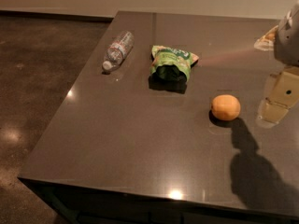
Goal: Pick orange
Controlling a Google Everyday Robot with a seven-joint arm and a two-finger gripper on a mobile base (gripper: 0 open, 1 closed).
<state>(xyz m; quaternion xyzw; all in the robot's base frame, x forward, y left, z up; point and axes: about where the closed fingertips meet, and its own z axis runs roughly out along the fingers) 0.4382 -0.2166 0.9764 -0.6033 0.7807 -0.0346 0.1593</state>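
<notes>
While the tool (273,108) hangs near it, the round orange (225,107) points nowhere.

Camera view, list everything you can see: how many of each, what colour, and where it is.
orange: one, orange, on the table right of centre
green snack bag: one, green, on the table behind and left of the orange
plastic bottle: one, clear, lying on its side near the table's far left edge
table: one, dark and glossy, fills most of the view
floor: dark, speckled, left of the table
gripper: one, pale cream, at the right edge of the view, right of the orange and apart from it
</notes>
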